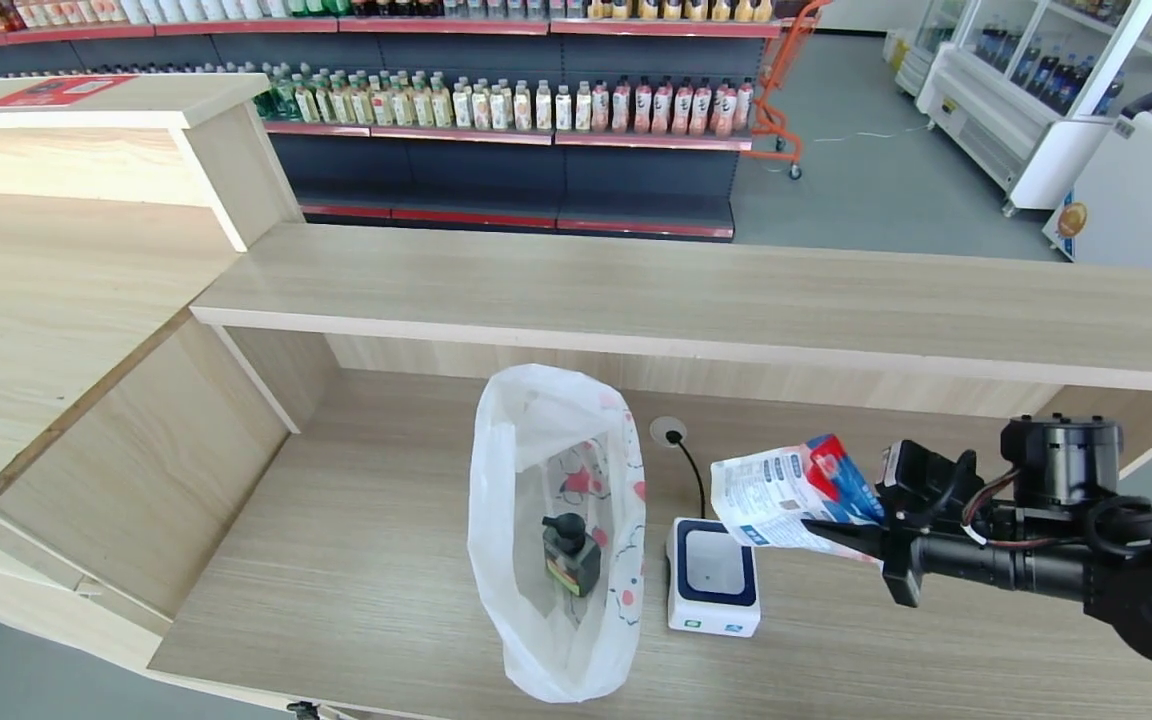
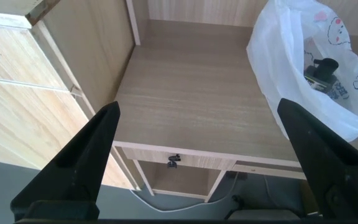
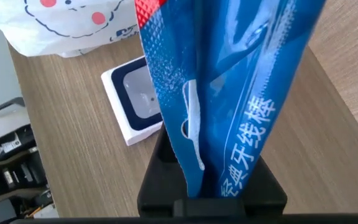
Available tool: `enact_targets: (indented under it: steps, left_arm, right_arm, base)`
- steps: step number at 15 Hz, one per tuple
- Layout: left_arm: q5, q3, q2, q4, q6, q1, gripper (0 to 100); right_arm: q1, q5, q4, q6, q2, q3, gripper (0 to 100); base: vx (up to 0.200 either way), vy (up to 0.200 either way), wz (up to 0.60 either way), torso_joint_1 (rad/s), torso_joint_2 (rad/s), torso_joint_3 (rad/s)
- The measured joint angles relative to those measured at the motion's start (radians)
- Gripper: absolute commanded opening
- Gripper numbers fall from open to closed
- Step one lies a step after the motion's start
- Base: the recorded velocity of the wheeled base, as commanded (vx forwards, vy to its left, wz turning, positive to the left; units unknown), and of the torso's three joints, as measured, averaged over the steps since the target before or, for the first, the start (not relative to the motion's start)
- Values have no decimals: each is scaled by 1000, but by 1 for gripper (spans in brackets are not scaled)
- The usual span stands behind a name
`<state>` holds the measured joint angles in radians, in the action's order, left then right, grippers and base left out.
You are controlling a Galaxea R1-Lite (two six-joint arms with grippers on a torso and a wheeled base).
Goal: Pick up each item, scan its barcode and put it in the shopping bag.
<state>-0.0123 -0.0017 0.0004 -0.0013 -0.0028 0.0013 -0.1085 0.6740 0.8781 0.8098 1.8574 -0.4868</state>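
The shopping bag (image 1: 556,530) stood with its mouth open upward; a bottle (image 1: 570,553) sat low inside, leaving room above it. The scanner (image 1: 713,588) sat just beside the bag on its right, its cable (image 1: 693,470) running back across the desk (image 1: 356,580). The packet (image 1: 786,495), clamped in the right gripper (image 1: 841,532), hung over the scanner's right side. A wide stretch of desk lay between the bag and the side wall (image 1: 136,470). The raised counter (image 1: 696,300) ran along the back, higher than the desk.

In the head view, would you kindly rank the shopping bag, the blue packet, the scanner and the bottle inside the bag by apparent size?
1. shopping bag
2. blue packet, though lifted nearer the camera, so its lead is unsure
3. scanner
4. bottle
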Motion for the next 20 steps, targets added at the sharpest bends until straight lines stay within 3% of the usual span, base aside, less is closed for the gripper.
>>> enact_targets:
  steps: [6,12,20]
  left_arm:
    - [1,0,0,0,0,0,100]
    - [1,0,0,0,0,0,100]
    - [0,0,0,0,0,0,100]
  right_arm:
    - [-35,47,25,144,56,-5,0]
    - [-40,106,324,232,230,-6,0]
    - [-52,107,345,259,309,-15,0]
  base:
    - [0,0,0,0,0,0]
    - [0,0,0,0,0,0]
    - [0,0,0,0,0,0]
